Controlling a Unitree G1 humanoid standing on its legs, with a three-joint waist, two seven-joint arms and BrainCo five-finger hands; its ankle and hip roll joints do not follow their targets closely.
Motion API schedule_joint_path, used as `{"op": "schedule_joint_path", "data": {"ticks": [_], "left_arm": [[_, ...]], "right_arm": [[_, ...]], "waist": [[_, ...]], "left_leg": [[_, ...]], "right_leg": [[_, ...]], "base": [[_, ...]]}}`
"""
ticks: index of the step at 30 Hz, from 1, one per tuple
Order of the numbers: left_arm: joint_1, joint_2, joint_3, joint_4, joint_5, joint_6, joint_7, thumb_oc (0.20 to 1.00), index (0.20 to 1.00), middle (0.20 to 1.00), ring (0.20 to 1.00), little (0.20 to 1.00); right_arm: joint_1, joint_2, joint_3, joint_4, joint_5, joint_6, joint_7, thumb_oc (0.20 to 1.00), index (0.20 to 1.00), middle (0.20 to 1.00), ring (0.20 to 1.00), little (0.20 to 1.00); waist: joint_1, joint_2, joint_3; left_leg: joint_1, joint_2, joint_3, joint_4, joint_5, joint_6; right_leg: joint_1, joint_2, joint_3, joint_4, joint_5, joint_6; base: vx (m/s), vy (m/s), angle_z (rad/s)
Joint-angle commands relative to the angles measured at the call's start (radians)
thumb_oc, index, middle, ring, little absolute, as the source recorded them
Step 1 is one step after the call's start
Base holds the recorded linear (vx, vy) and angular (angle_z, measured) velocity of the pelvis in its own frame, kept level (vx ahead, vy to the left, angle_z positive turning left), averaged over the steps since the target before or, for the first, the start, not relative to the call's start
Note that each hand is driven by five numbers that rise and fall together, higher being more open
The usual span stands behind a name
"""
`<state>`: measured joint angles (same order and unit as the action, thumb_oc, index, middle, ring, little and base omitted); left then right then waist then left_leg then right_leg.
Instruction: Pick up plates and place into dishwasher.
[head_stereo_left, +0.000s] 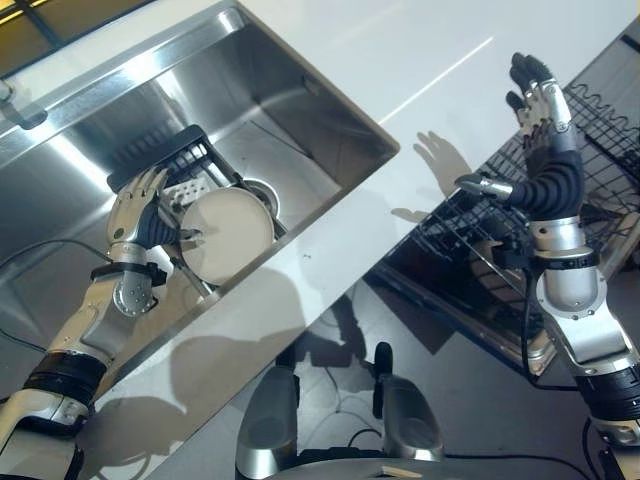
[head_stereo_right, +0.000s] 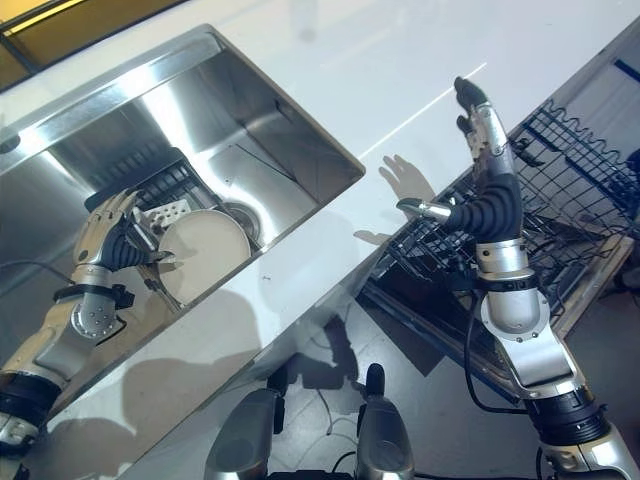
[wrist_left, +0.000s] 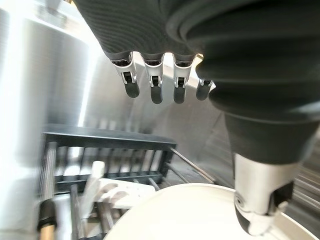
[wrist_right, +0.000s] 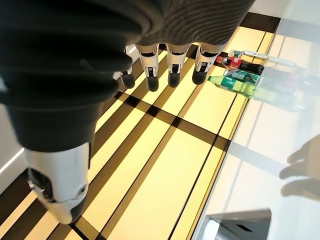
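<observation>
Left hand (head_stereo_left: 140, 205) open by plate (head_stereo_left: 228, 235) | black rack (head_stereo_left: 175, 155) behind | sink (head_stereo_left: 300, 110)

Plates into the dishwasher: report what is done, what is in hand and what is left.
Done: nothing that shows; no plate is visible in the dishwasher rack. In hand: the left hand is down in the sink, open beside the white plate that leans in the black dish rack; its thumb reaches over the rim but nothing is gripped. The right hand is raised, open and empty above the dishwasher rack. Left: grasp, lift, carry, place.
</observation>
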<state>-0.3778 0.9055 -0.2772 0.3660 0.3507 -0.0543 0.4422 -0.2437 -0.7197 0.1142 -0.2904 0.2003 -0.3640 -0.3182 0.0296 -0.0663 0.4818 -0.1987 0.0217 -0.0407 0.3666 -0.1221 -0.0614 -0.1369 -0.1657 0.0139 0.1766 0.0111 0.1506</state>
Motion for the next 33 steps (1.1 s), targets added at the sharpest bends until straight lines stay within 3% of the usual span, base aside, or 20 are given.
{"op": "schedule_joint_path", "data": {"ticks": [1, 10, 14, 16, 22, 24, 33], "left_arm": [[-0.087, 0.072, 0.009, 0.052, -0.036, 0.002, 0.013, 1.000, 1.000, 1.000, 1.000, 1.000], [-0.304, 0.145, -0.086, 0.154, -0.088, 0.108, 0.029, 1.000, 1.000, 1.000, 1.000, 1.000], [-0.370, 0.142, -0.128, 0.199, -0.107, 0.137, -0.021, 1.000, 1.000, 1.000, 1.000, 1.000], [-0.398, 0.135, -0.144, 0.217, -0.146, 0.140, -0.098, 1.000, 1.000, 1.000, 1.000, 1.000], [-0.420, 0.106, -0.173, 0.218, -0.248, 0.080, -0.290, 1.000, 1.000, 1.000, 1.000, 1.000], [-0.403, 0.085, -0.169, 0.191, -0.355, 0.033, -0.400, 1.000, 1.000, 1.000, 1.000, 1.000], [-0.276, 0.035, -0.127, 0.039, -0.484, -0.043, -0.564, 1.000, 1.000, 1.000, 1.000, 1.000]], "right_arm": [[-0.057, -0.015, 0.029, -0.011, 0.016, -0.022, -0.048, 1.000, 1.000, 1.000, 1.000, 1.000], [-0.178, -0.041, 0.064, 0.019, 0.000, -0.029, -0.104, 1.000, 1.000, 1.000, 1.000, 1.000], [-0.235, -0.051, 0.074, 0.027, -0.002, -0.014, -0.107, 1.000, 1.000, 1.000, 1.000, 1.000], [-0.260, -0.059, 0.072, 0.034, -0.003, -0.008, -0.104, 1.000, 1.000, 1.000, 1.000, 1.000], [-0.295, -0.076, 0.061, 0.041, -0.011, 0.010, -0.089, 1.000, 1.000, 1.000, 1.000, 1.000], [-0.297, -0.076, 0.048, 0.032, -0.019, 0.019, -0.069, 1.000, 1.000, 1.000, 1.000, 1.000], [-0.241, -0.073, -0.017, -0.020, -0.027, 0.037, 0.002, 1.000, 1.000, 1.000, 1.000, 1.000]], "waist": [[-0.018, -0.040, -0.014], [-0.047, -0.049, 0.038], [-0.057, -0.044, 0.038], [-0.064, -0.038, 0.038], [-0.079, -0.017, 0.038], [-0.084, -0.006, 0.038], [-0.092, 0.033, 0.038]], "left_leg": [[-0.070, -0.042, 0.019, 0.027, -0.001, 0.075], [-0.200, -0.038, 0.048, 0.044, -0.006, 0.087], [-0.247, -0.045, 0.053, 0.046, -0.008, 0.091], [-0.271, -0.048, 0.057, 0.046, -0.009, 0.096], [-0.299, -0.060, 0.066, 0.044, -0.016, 0.104], [-0.299, -0.064, 0.070, 0.041, -0.017, 0.107], [-0.264, -0.081, 0.077, 0.031, -0.025, 0.116]], "right_leg": [[-0.061, 0.017, 0.015, 0.040, 0.032, 0.031], [-0.180, 0.017, 0.041, 0.027, 0.063, 0.033], [-0.237, 0.014, 0.050, 0.030, 0.072, 0.031], [-0.272, 0.016, 0.054, 0.039, 0.076, 0.028], [-0.326, 0.018, 0.061, 0.052, 0.079, 0.019], [-0.340, 0.018, 0.064, 0.059, 0.080, 0.014], [-0.337, 0.013, 0.072, 0.072, 0.077, 0.006]], "base": [[-0.05, -0.029, -0.09], [-0.12, 0.012, -0.13], [-0.07, 0.077, -0.06], [-0.07, 0.091, -0.01], [-0.04, 0.094, -0.04], [-0.01, 0.098, -0.05], [0.02, 0.073, -0.01]]}}
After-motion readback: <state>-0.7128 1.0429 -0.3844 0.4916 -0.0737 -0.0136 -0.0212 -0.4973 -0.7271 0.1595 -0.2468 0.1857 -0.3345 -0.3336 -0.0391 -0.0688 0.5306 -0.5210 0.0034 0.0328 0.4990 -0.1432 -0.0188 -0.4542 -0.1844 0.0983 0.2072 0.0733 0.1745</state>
